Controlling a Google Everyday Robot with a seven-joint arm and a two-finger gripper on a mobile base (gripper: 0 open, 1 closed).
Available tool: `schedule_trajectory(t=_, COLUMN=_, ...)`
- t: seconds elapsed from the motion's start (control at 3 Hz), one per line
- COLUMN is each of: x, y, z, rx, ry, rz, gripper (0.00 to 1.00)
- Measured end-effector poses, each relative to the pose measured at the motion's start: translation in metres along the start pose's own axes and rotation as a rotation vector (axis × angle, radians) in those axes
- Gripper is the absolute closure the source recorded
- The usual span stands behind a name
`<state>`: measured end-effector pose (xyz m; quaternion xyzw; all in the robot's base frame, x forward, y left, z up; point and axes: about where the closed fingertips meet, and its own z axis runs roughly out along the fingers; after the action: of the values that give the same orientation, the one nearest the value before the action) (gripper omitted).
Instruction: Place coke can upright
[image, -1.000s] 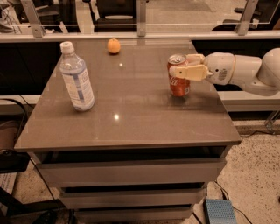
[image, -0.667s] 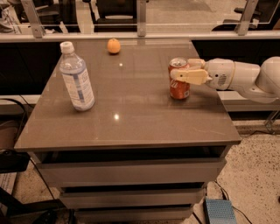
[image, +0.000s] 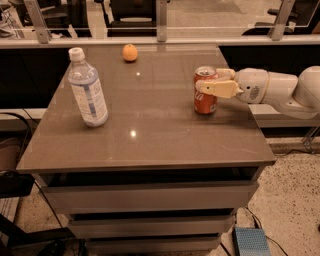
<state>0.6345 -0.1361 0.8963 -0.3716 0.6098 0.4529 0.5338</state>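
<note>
The coke can (image: 205, 103), red with a silver top, stands upright on the brown table (image: 165, 135) near its right edge. My gripper (image: 209, 80) reaches in from the right at the height of the can's upper half. One cream finger (image: 216, 89) lies across the can's front and the other sits behind its top. The jaws are opening around the can, whose base rests on the tabletop.
A clear plastic water bottle (image: 89, 90) stands upright at the table's left. A small orange fruit (image: 130, 52) lies at the back centre. A rail with glass (image: 160, 40) runs behind the table. Drawers are below, and a blue box (image: 250, 242) is on the floor.
The can and gripper have sunk slightly, and the can's base now rests on the table. The bottle and orange have not moved.
</note>
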Motion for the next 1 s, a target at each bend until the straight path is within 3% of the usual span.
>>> schedule_trajectory(t=0.67, x=0.005, y=-0.002, z=-0.008, rx=0.018, ry=0.003, rz=0.002, gripper=0.13)
schedule_trajectory(t=1.0, x=0.009, y=-0.004, z=-0.023, rx=0.046, ry=0.008, rz=-0.003, gripper=0.00)
